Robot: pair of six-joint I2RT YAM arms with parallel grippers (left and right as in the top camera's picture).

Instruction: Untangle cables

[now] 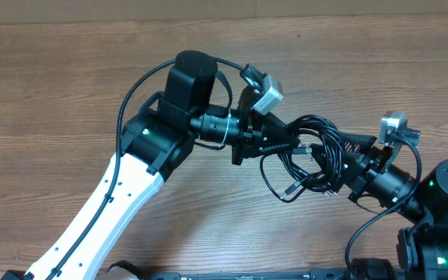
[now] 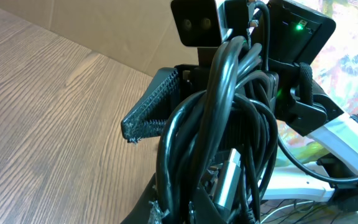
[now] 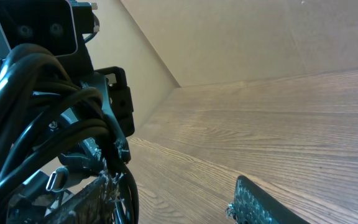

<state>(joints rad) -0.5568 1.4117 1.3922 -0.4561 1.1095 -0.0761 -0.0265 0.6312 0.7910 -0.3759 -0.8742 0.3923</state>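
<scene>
1. Cables (image 2: 229,124) crowd the left wrist view as a thick knot of black loops. They rise straight out of the left gripper (image 1: 274,144), whose jaws are closed, on a strand as far as I can judge.
2. From overhead the knot hangs between both grippers, right of the table's centre. The right gripper (image 1: 347,162) sits at the knot's 4 o'clock with its jaws parted. Bare wood shows between them, and the loops lie against one finger only.
3. To do this step well, the right gripper should close on a single outer loop, not the whole bunch. It should then draw toward 4 o'clock while the left holds firm.
4. Pull slowly: a plug (image 1: 288,189) dangles at the knot's 6 o'clock and could snag in a loop.
5. Open table (image 1: 53,93) lies from 9 to 11 o'clock, so the left arm has room to draw away.
6. There is room at 12 o'clock, where a wall (image 1: 364,12) stands well back. It is tight at 5 o'clock, beside the right arm's base.
</scene>
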